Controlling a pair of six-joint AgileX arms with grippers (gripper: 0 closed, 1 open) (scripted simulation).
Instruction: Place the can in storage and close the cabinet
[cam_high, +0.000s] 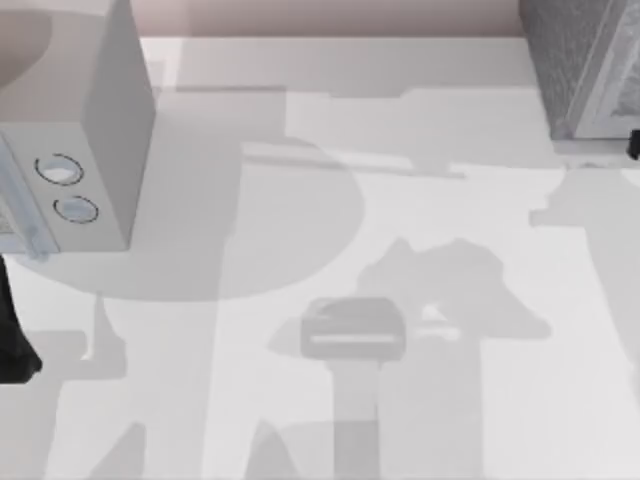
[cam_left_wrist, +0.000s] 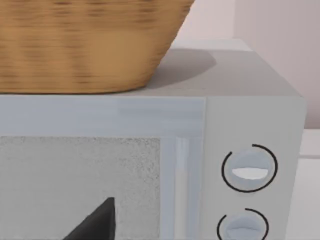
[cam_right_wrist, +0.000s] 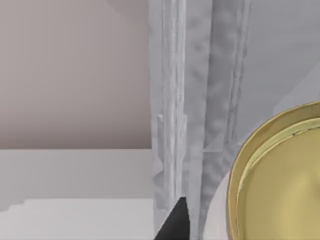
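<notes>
Right gripper: I see one dark fingertip (cam_right_wrist: 175, 222) at the bottom centre of the right wrist view, right against a pale grey vertical cabinet panel edge (cam_right_wrist: 170, 100). Can't tell whether the jaws are apart or clamped. The small can's yellowish-olive round top (cam_right_wrist: 280, 180) sits large at the lower right of that frame, very close to the camera. My read: I'm carrying it or have it at the storage opening, but the contact itself isn't visible.

In the top view, the grey speckled cabinet (cam_high: 575, 70) occupies the upper right corner, and a small dark bit of the right arm (cam_high: 634, 145) pokes in at the right edge just below it. That fits the right arm working at the cabinet.

Left gripper: dark fingertip (cam_left_wrist: 97, 222) at the bottom left of the left wrist view, in front of the white box appliance with two round knobs (cam_left_wrist: 250, 170); finger state not readable. A woven tan wicker basket (cam_left_wrist: 85, 45) rests on the appliance's top. In the top view the left arm (cam_high: 12, 340) is at the left edge, beside the appliance (cam_high: 100, 130). Looks parked.

White table (cam_high: 400, 230) centre carries only shadows.

Judgement: can placement in progress, door closing not yet done.
</notes>
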